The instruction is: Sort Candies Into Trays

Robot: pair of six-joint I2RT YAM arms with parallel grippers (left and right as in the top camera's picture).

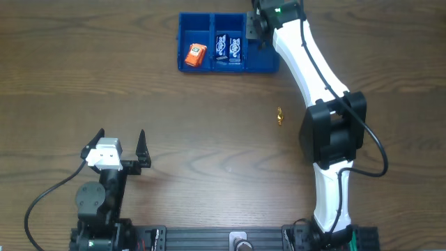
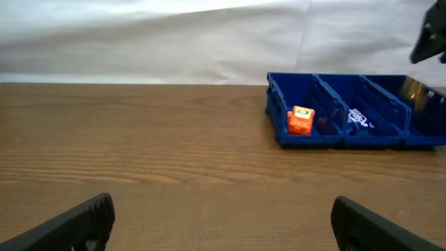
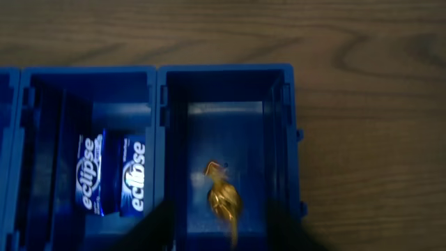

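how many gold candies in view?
2. One candy in the tray's right end compartment; the other candy loose on the table. The right arm may hide more.

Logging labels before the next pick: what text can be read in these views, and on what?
"eclipse": white print on the first blue pack, middle compartment of the blue tray.
"eclipse": the same on the second blue pack beside it.
Orange candy: pale label, too small to read.
Gold candy in the end compartment: no print visible.
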